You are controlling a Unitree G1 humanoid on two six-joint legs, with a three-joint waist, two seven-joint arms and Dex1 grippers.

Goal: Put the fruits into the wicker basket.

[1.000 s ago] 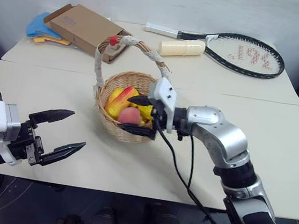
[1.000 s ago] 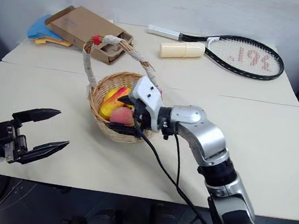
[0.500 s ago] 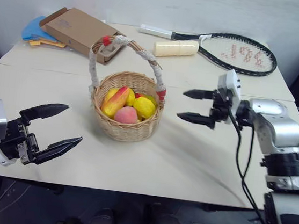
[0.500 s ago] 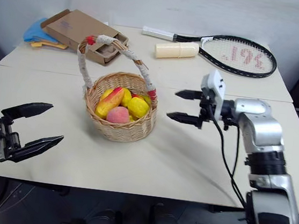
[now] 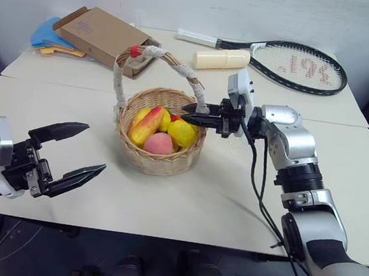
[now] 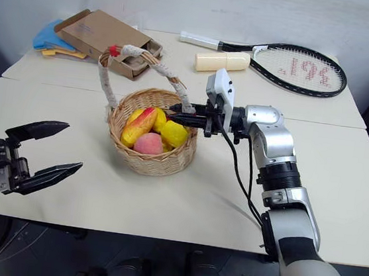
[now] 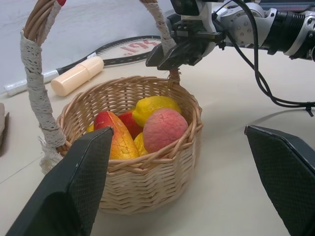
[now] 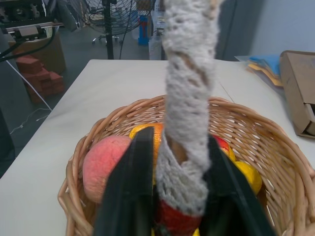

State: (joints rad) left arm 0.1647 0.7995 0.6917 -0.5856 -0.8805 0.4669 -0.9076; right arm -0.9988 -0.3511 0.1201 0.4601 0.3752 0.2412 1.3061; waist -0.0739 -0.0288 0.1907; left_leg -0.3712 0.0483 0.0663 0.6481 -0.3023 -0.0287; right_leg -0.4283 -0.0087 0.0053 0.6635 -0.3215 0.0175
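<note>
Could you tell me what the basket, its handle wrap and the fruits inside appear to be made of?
The wicker basket looks like woven tan cane: interlaced strands show along wall and rim, matte. Its handle wrap, where the right gripper has its fingers closed on it, seems whitish lace-like cloth, openwork and frayed. The fruits look like moulded foam or plastic: even painted colour, faintly grainy skin; which one is uncertain.

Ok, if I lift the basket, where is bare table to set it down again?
Bare tabletop lies between the wicker basket and the near edge, and to its right under the right gripper, shut on the handle. The far side is crowded: cardboard box, cream cylinder, racket. The open left gripper borders the near left.
</note>
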